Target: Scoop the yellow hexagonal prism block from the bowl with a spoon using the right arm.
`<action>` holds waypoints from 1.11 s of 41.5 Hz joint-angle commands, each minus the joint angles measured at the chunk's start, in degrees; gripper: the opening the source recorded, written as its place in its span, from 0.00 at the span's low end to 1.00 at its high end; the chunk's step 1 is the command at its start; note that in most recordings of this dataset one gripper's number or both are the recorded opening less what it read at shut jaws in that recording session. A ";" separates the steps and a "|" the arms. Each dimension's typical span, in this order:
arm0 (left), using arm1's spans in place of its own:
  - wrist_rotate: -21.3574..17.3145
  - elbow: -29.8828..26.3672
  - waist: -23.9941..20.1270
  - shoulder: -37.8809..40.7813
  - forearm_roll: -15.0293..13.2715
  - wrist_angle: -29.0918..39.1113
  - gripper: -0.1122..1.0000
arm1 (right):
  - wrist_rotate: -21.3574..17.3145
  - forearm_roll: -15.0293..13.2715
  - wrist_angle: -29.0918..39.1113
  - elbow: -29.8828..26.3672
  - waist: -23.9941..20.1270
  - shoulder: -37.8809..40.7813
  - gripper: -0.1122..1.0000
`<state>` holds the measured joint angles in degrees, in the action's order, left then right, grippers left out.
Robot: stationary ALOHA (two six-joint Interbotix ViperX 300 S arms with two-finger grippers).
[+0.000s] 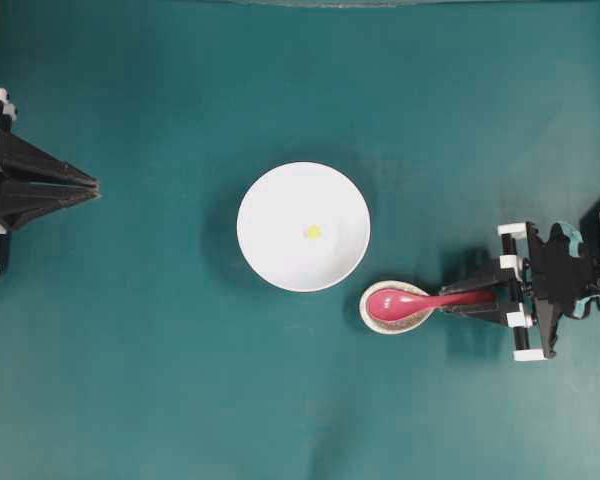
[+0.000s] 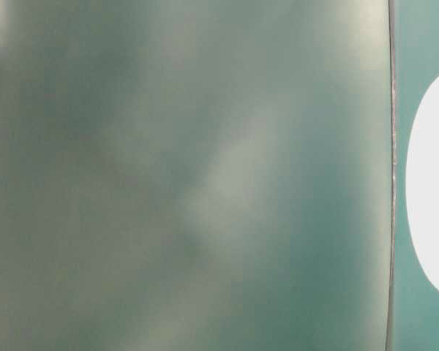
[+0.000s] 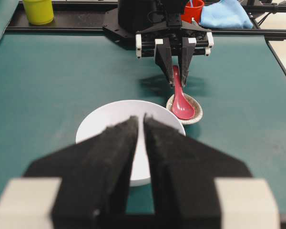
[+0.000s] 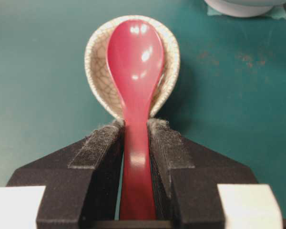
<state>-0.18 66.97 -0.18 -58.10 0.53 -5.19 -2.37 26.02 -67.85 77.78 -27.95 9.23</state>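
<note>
Teal mat (image 1: 130, 350) covers the whole table, bare apart from four small things near the middle.

Largest of them: the white bowl (image 1: 270, 250), round and plain, sitting centre. Seen from above, it lies up and to the left of my right gripper (image 1: 492, 294), with the spoon rest in between. My left gripper (image 1: 85, 186) is parked well away at the far left edge, pads nearly together and holding nothing. It is no nearer to the bowl than the right one, and this job belongs to the right arm anyway.

Next: the speckled spoon rest (image 4: 96, 71), egg-shaped with a crackle glaze, just beside the bowl's lower right rim. I cannot tell whether they touch.

Next: the pink-red spoon (image 4: 135, 62). Its scoop lies in the rest, hollow side up. The handle runs straight back toward my right wrist. Long axis is roughly left to right in the overhead view, tilted a little, with the scoop end toward the bowl. My right pads (image 4: 99, 148) are clamped on either side of the handle, just behind the rest. Grip looks firm and centred, and the spoon is not yet lifted.

Smallest: the yellow block (image 1: 312, 231), a tiny spot on the bowl's floor, slightly right of its centre, so on the side nearer my spoon.

Judgement: the scoop already points roughly toward the bowl. The coming move is to lift clear of the rest, carry up and left over the near rim, then dip. The block is much smaller than the scoop, so it may skid away on the smooth floor.
</note>
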 commanded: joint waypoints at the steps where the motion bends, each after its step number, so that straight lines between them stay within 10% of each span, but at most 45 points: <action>1: -0.09 -1.23 0.00 0.62 0.18 -0.26 0.22 | 0.09 0.18 -0.53 -0.35 0.09 -0.53 0.33; 16: -0.09 -1.32 0.00 0.53 0.18 -0.44 0.22 | 1.14 0.18 0.09 -0.26 1.67 -6.86 0.33; 27: -0.09 -1.32 0.00 0.53 0.18 -0.53 0.22 | 8.70 0.18 6.77 -1.76 4.48 -18.72 0.33; 46: -0.09 -1.32 0.00 0.26 0.18 -0.62 0.22 | 18.81 0.00 43.77 -13.80 16.87 -39.20 0.33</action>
<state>-0.18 66.97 -0.09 -58.10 0.53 -5.27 15.91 26.19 -29.53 67.24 -12.92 -27.42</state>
